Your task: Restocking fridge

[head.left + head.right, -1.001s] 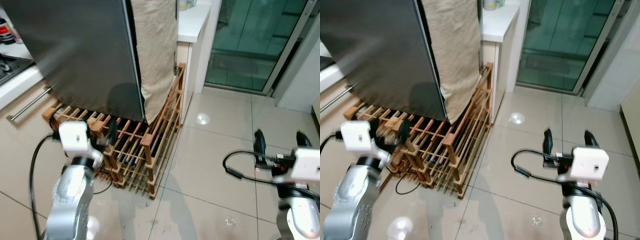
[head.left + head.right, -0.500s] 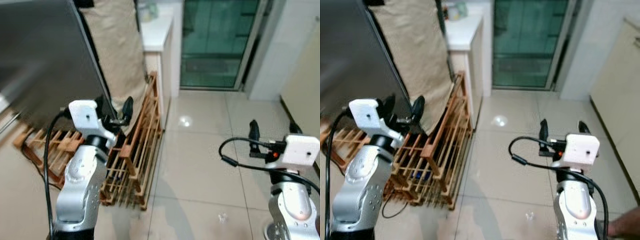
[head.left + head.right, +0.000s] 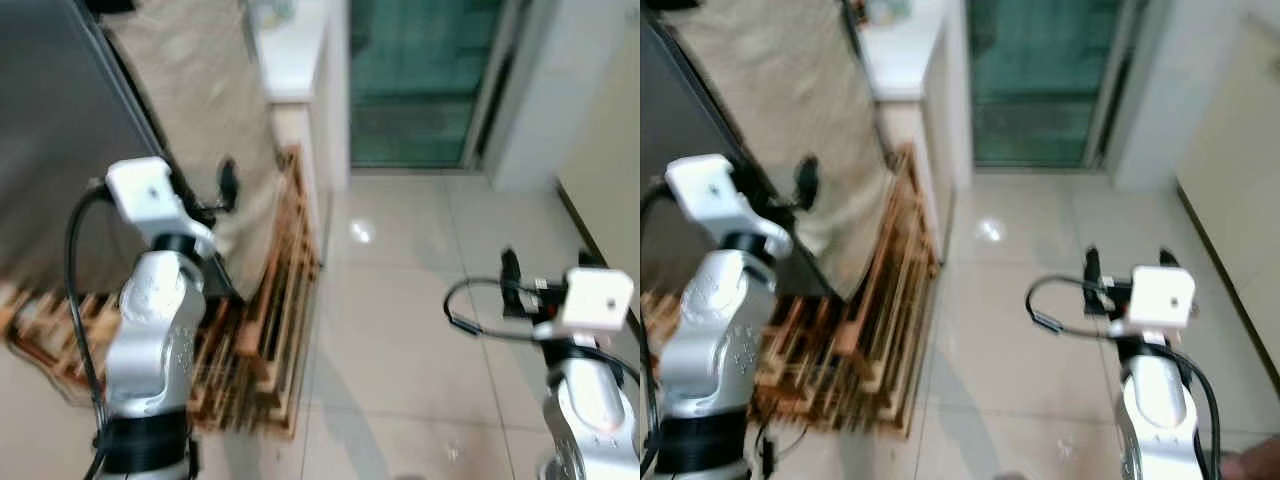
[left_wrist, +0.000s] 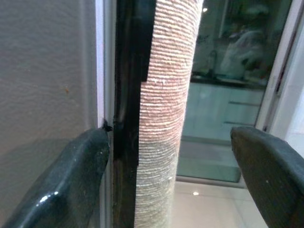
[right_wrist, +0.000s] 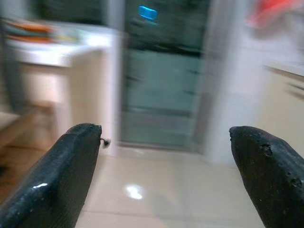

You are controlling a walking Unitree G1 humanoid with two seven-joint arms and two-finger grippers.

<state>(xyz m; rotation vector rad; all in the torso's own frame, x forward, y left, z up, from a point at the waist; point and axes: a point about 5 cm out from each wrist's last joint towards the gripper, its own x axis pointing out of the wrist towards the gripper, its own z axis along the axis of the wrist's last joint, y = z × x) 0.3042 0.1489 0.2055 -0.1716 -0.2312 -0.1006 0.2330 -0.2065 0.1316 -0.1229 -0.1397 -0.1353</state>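
Glossy beige tile floor (image 3: 400,330) across the middle and right of the frame. Wooden slatted rack (image 3: 270,320) sitting on it at lower left, blurry.

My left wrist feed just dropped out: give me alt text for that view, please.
The left hand, fingers spread open and holding nothing, points at the dark gap between the grey fridge door and a beige cloth hanging beside it. One finger sits against the door's edge; a glass door and tiled floor lie beyond.
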